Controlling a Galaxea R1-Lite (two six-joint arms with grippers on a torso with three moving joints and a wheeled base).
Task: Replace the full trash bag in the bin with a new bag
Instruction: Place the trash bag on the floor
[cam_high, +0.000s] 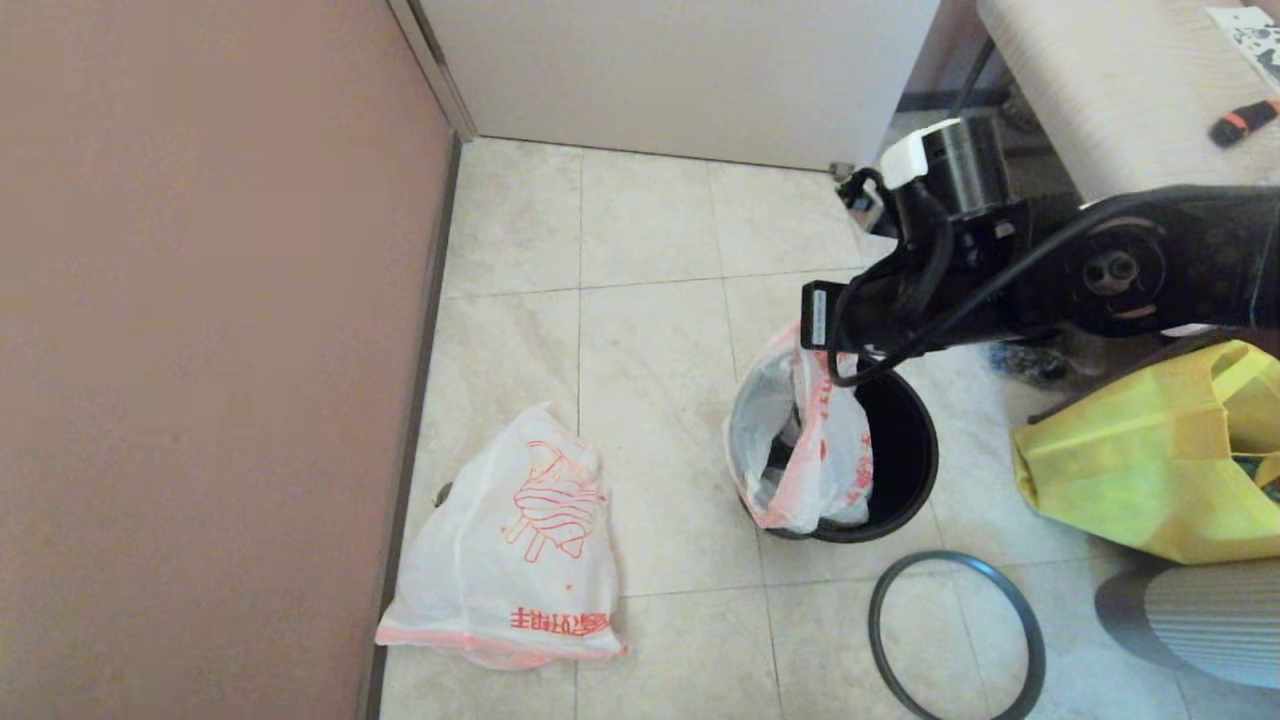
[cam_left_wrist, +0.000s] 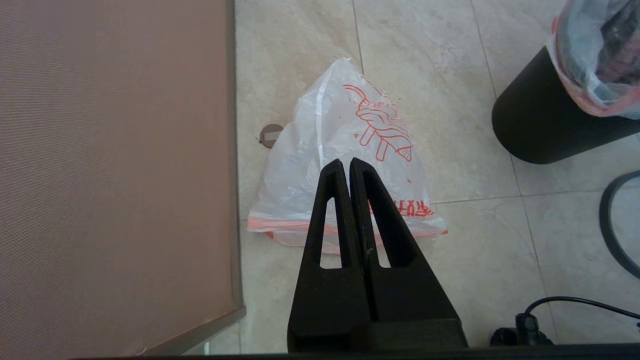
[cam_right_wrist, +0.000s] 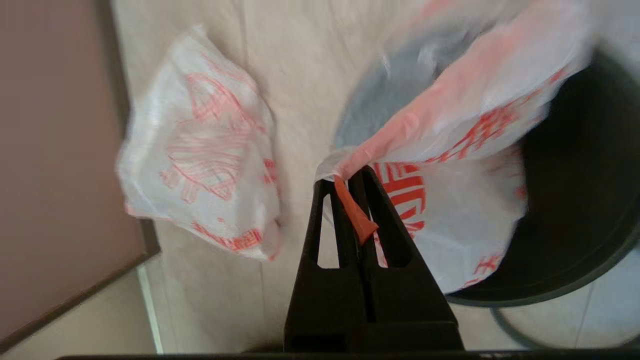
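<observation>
right gripper (cam_right_wrist: 356, 172): pinching rim of full bag (cam_high: 815, 455) in bin (cam_high: 905, 470)
left gripper (cam_left_wrist: 346, 162): closed, empty
new bag (cam_high: 515, 545): floor, by wall

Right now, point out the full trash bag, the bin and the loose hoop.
full trash bag (cam_high: 822, 470), head view, printed side.
bin (cam_high: 905, 450), head view, inner wall.
hoop (cam_high: 1030, 625), head view, right arc.

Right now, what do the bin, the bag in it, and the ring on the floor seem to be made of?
The bin: probably hard plastic, matte black, with a smooth even wall. The full trash bag: thin plastic film, translucent white with orange-red print; it wrinkles where the right gripper pinches its edge. The ring: likely dark-grey plastic, thin and evenly round, though rubber cannot be excluded.
</observation>
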